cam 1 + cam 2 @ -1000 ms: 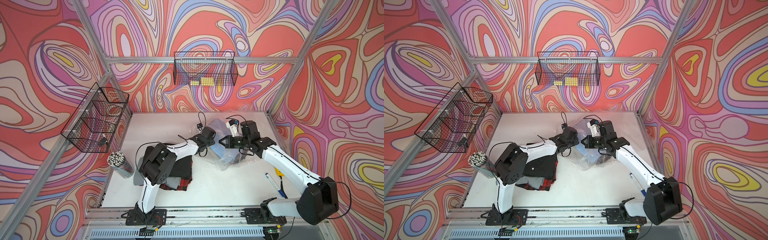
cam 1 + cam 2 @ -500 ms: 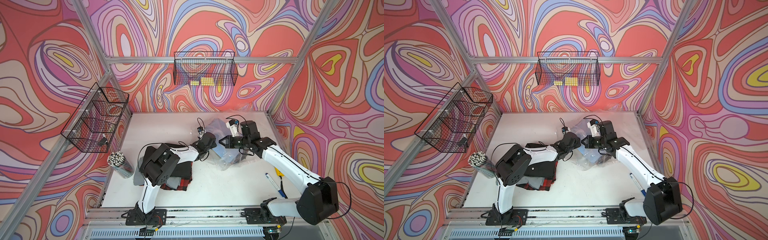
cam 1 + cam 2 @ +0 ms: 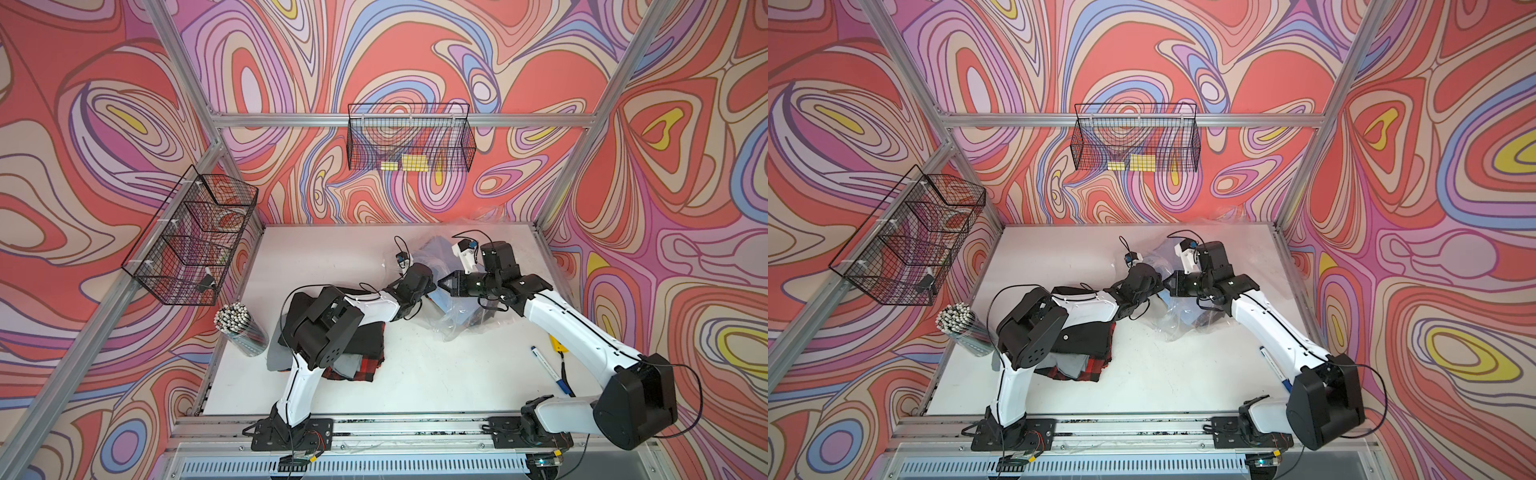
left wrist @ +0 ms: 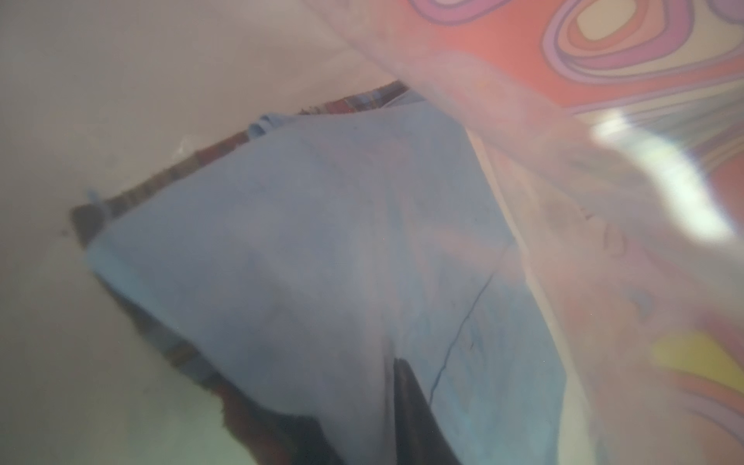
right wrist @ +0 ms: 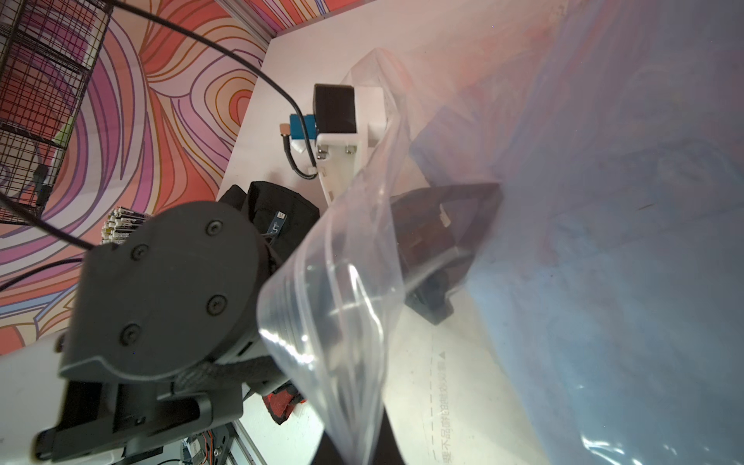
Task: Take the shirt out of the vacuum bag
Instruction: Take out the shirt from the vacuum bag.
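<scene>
Right gripper [image 3: 443, 286] is pinching the vacuum bag [image 3: 453, 328] rim; left gripper [image 5: 475, 217] is inside it, shirt [image 4: 322, 241] just ahead, can't tell how open, pretty hazy.

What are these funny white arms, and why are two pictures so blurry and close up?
They are two robot arms, left and right, fixed to a white table. Two pictures look down from a camera above; the two close ones come from small cameras on the arms' wrists. The right tool pinches the edge of a clear vacuum bag. The left tool reaches inside it, at a blue shirt; whether it grips is unclear. A pile of clothes, a cup of pens and a marker also lie on the table.
</scene>
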Tool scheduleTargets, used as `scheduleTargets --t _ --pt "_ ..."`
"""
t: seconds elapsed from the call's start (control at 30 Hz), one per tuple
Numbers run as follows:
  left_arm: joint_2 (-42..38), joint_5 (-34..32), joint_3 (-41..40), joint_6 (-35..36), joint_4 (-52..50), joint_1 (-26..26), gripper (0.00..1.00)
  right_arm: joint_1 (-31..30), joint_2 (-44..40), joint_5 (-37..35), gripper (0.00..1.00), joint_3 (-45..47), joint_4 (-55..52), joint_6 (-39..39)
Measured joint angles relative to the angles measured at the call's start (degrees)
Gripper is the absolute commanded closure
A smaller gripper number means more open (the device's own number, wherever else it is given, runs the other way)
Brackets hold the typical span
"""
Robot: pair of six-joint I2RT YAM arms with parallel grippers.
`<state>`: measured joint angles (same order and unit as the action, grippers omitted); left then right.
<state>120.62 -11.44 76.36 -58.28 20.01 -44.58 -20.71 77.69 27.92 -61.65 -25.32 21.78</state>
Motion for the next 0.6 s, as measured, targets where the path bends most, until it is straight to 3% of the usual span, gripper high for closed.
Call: scheduleTargets --t 0.07,0.1,0.17,0.2,0.47,0.6 --pt "0.20 0.11 0.61 -0.42 0.04 -0.04 0.62 0.00 0.00 0.02 1.00 0.07 0.04 0.22" --pt "0.20 0.24 0.83 -0.48 0.04 -0.11 0.70 0.00 0.00 0.02 1.00 0.15 0.09 0.28" --pt "0.22 0.37 1.09 -0.66 0.26 -0.17 0.95 0.00 0.00 0.04 1.00 0.24 0.17 0.37" --pt "0.28 0.52 1.18 -0.63 0.42 -0.17 1.00 0.00 0.00 0.04 1.00 0.28 0.24 0.37" --pt "0.48 2.23 0.63 -0.13 2.19 -0.17 1.00 0.00 0.00 -0.11 1.00 0.59 0.46 0.35" --pt "-3.39 2.62 -6.03 0.63 3.87 -0.20 1.00 0.00 0.00 -0.46 1.00 1.31 0.57 0.31"
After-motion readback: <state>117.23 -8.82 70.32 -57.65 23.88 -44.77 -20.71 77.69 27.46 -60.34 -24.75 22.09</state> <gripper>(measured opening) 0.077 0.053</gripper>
